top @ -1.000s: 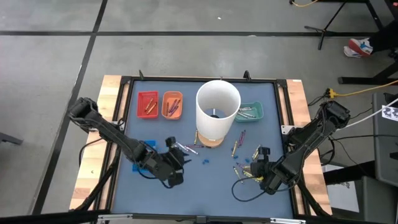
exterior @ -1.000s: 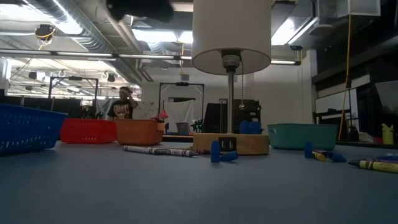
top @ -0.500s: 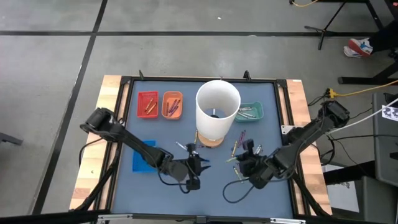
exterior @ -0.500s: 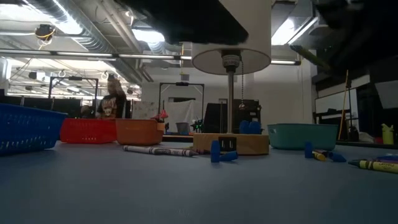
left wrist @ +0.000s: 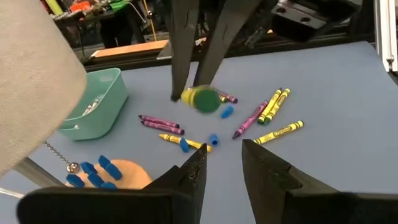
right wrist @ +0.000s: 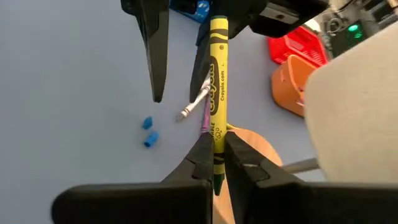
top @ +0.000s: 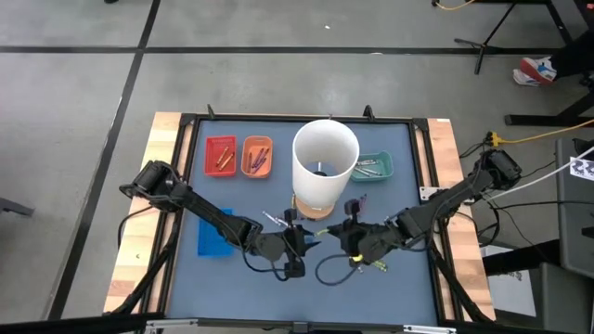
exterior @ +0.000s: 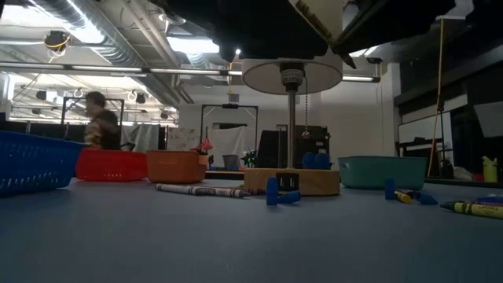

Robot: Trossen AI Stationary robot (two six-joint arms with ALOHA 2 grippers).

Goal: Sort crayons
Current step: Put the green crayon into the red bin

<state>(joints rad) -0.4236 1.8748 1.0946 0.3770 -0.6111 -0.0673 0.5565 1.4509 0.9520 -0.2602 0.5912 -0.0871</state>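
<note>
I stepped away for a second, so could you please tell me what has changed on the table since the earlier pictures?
Both arms swung in toward the table's middle. The right hand, shut on a yellow crayon, moved from the right side toward the lamp. The left hand, open, came across from near the blue tray to face it. Trays, lamp and loose crayons stayed put.

One yellow crayon [right wrist: 217,93] is up off the table, pinched at its lower end with the rest sticking straight out, black label text running along it. From the left wrist view that same crayon shows end-on as a blurry yellow-green blob.

Rest of the loose crayons [left wrist: 267,118] are lying flat on the blue mat: a few yellow ones and a purple one loosely fanned together, two purple ones [left wrist: 158,122] side by side nearby, plus a yellow one just beside those. A grey crayon [exterior: 196,189] lies flat near the wooden base.
</note>
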